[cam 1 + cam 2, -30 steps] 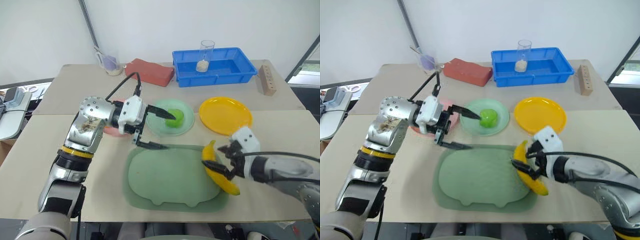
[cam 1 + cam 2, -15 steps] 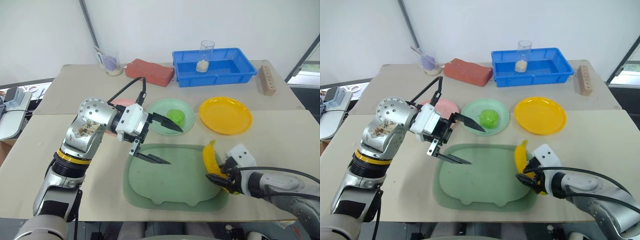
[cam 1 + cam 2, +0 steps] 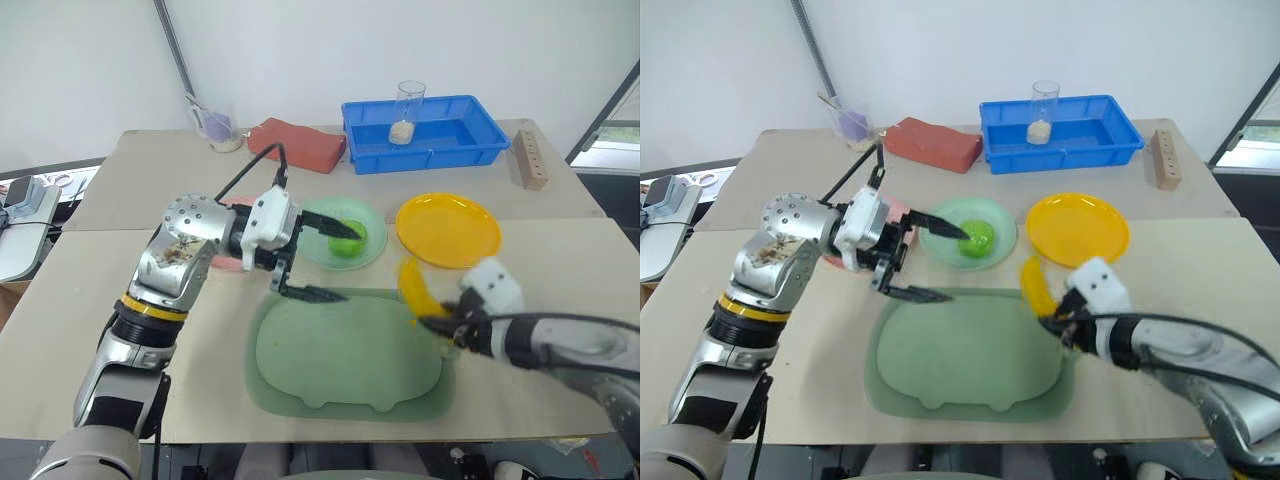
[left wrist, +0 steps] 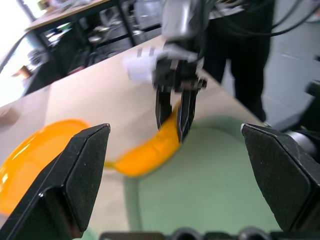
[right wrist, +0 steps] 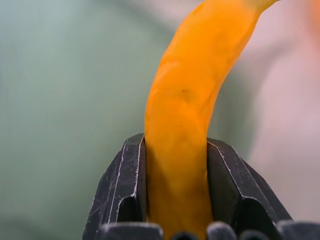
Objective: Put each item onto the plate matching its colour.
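Banana, curved yellow plastic toy (image 3: 1036, 287), is sitting clamped at one end in your right tool (image 3: 1058, 322), lifted off the big rounded green tray (image 3: 960, 355) at the tray's corner nearest the round yellow-orange plastic plate (image 3: 1077, 228). You're not over that plate yet, so this one is left to do.

Lumpy bright green plastic fruit (image 3: 978, 237) is lying on the pale mint green round plate (image 3: 940, 243), so green looks done. Your left tool (image 3: 324, 262) is hanging wide open and gripping nothing, one finger over the mint plate, the other over the tray's far edge.

Pale pink plate (image 3: 226, 262) is peeking out behind your left arm; you can't tell whether anything is on it, so red is unconfirmed.

Right wrist view is showing you the grip close up: both black fingers (image 5: 121, 192) pressing the banana's sides. Left wrist view is giving you the side angle, with the banana hanging from the right tool just beside the yellow plate.
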You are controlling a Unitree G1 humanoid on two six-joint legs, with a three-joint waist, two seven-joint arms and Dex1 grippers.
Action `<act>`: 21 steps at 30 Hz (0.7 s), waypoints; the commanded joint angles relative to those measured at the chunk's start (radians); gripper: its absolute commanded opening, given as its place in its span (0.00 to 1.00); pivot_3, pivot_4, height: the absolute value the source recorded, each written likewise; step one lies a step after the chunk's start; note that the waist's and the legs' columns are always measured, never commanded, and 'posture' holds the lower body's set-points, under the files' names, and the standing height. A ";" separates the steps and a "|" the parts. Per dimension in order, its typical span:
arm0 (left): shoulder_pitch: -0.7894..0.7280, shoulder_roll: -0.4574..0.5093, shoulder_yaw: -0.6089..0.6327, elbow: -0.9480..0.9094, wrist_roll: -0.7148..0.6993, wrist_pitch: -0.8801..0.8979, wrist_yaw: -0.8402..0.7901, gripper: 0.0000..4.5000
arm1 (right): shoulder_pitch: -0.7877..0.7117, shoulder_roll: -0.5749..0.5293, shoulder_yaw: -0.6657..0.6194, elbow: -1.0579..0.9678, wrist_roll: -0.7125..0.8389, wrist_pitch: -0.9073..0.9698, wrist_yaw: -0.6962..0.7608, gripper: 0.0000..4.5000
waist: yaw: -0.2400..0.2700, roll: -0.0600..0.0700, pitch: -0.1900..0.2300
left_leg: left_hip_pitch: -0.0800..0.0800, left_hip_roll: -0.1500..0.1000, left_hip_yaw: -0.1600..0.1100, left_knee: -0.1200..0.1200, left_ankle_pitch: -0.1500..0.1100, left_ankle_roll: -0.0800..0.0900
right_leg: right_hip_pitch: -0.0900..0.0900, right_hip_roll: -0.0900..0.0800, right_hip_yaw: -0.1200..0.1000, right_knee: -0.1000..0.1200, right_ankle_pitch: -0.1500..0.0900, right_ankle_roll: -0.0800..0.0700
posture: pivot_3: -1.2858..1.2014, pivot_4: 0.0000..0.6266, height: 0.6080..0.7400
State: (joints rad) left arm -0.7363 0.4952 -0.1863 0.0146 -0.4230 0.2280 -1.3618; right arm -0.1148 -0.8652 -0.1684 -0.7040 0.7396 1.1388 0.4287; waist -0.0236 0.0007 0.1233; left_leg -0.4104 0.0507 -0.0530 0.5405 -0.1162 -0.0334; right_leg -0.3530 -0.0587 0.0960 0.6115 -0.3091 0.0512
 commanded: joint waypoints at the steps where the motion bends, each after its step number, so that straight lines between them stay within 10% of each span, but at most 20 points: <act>1: -0.040 -0.050 0.053 0.054 0.016 0.052 0.156 1.00 | -0.138 0.045 -0.003 0.132 -0.047 -0.053 -0.026 0.28 | 0.000 0.000 0.000 | 0.000 0.000 0.000 0.000 0.000 0.000 | 0.000 0.000 0.000 0.000 0.000 0.000 | 0.52 0.24 1.00; 17: 0.014 -0.179 0.072 0.066 0.047 0.066 0.386 1.00 | -0.808 0.236 0.163 1.393 -0.441 -0.387 0.055 0.28 | 0.002 0.005 -0.002 | -0.003 -0.001 -0.001 -0.002 0.006 0.010 | 0.002 0.003 0.002 0.002 0.004 0.008 | 0.52 0.24 1.00; 21: 0.029 -0.173 0.074 0.032 0.041 0.082 0.379 1.00 | -0.853 0.252 0.153 1.467 -0.469 -0.404 0.094 0.64 | -0.002 0.006 -0.002 | -0.003 -0.001 -0.001 -0.002 0.006 0.010 | 0.002 0.003 0.002 0.003 0.004 0.009 | 0.52 0.24 1.00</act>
State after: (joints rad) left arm -0.7035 0.3149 -0.1243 0.0929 -0.3583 0.3077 -0.9772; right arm -0.9323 -0.6087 -0.0033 0.7621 0.2840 0.7668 0.5015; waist -0.0253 0.0065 0.1216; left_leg -0.4137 0.0497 -0.0542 0.5383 -0.1098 -0.0234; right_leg -0.3513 -0.0556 0.0983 0.6144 -0.3051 0.0602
